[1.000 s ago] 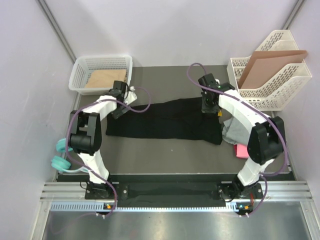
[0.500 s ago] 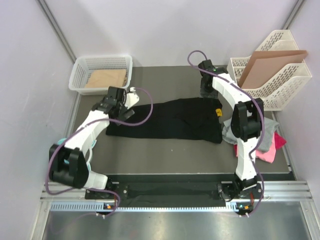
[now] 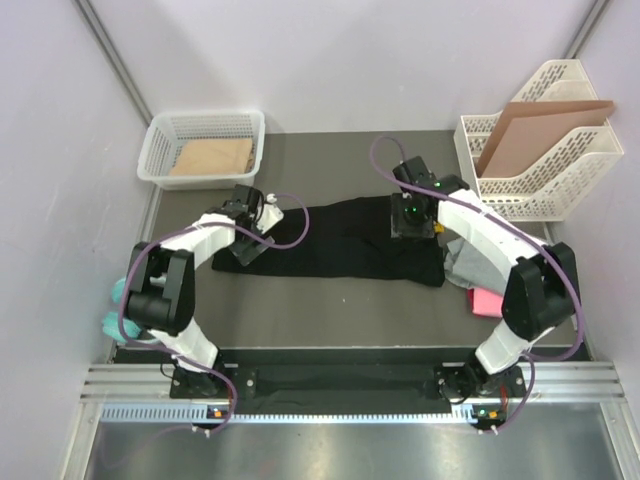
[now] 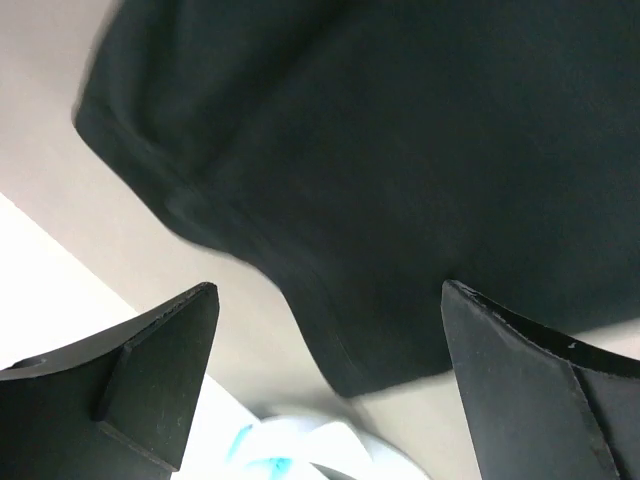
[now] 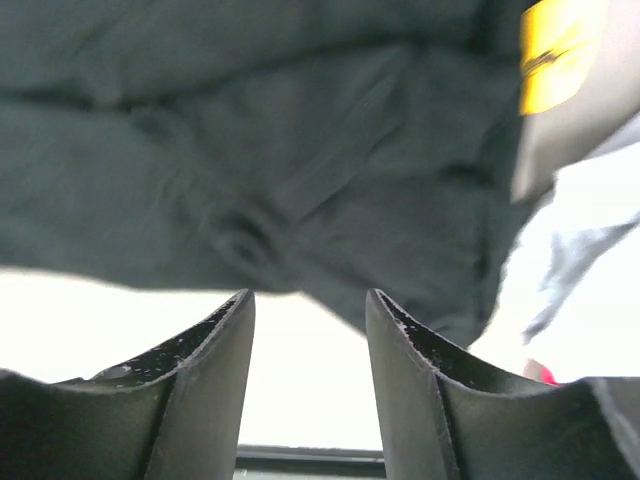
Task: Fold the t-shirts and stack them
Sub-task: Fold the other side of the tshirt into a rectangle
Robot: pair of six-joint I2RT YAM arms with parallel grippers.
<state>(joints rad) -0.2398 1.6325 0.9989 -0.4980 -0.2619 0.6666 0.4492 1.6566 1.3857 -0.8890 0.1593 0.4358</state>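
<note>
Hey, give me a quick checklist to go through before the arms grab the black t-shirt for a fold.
1. Left tool open at the left end of the black cloth t-shirt: ok.
2. Right tool open, nothing between its fingers: ok.
3. Black shirt smooth: not ok, creased near the right tool.
4. Grey cloth t-shirt apart from the black one: cannot tell, their edges meet beside the right arm.
5. Pink cloth t-shirt apart from the black one: ok.
</note>
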